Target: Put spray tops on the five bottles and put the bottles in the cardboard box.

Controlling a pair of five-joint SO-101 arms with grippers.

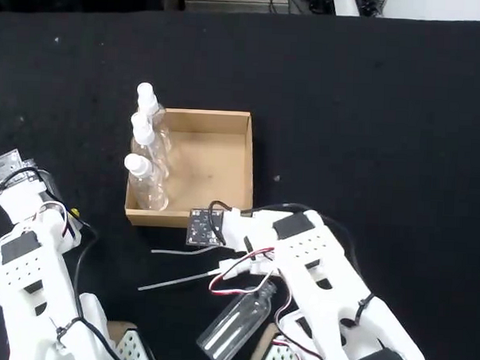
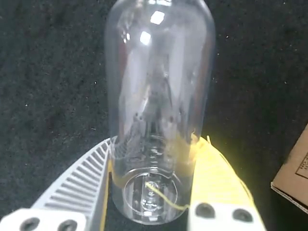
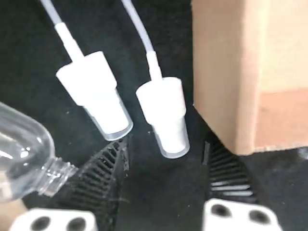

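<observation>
Step in hand: judged to be picking up one spray top for an uncapped bottle (image 2: 159, 86). Three capped bottles (image 1: 148, 156) already stand along one wall inside the cardboard box (image 1: 227, 120).
Left gripper (image 2: 156, 142): clamped on the base of an uncapped bottle, one jaw on each side.
Bottle attitude: tilted, with the neck far from the right gripper (image 3: 163, 143).
Right gripper: jaws partly open and holding nothing, low over the black table (image 1: 386, 115), just beside a corner of the cardboard box.
Near spray top (image 3: 163, 115): lies between the right gripper's jaws, next to the box wall, dip tube pointing away.
Far spray top (image 3: 94, 94): lies roughly parallel to the near one and just beside it, its collar close to one jaw tip.
Other uncapped bottle's neck: threaded and open, close to that same jaw.
Grasp: close on the collar of the near spray top, not on the thin tube, which likely bends.
Clearance: keep one jaw off the box wall and the other between the two tops, so that only one is taken.
Fitting: feed the tube tip into the neck first, then seat the collar on the threads.
Risk: the clear bottle looks smooth and may turn in the clamp under twisting.
</observation>
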